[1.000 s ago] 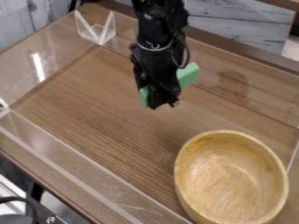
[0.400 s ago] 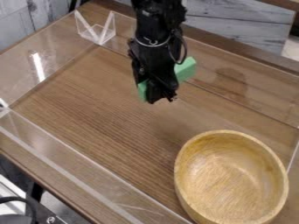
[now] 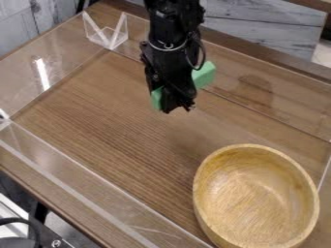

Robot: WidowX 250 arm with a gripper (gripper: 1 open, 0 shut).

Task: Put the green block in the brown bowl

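My black gripper [image 3: 173, 100] points straight down over the middle of the wooden table. It is shut on the green block [image 3: 203, 75]; green shows at the right of the fingers and again low at the left fingertip. The block looks lifted a little off the table. The brown bowl [image 3: 255, 194], a wide shallow bowl of light wood, sits empty at the lower right, well apart from the gripper.
A clear acrylic wall [image 3: 77, 184] rings the table along the left and front edges. A clear folded stand [image 3: 106, 31] sits at the back left. Bare wood [image 3: 104, 116] lies between the gripper and the bowl.
The gripper with the green block has shifted very slightly to the left and away; it has kept moving slightly since the second frame.
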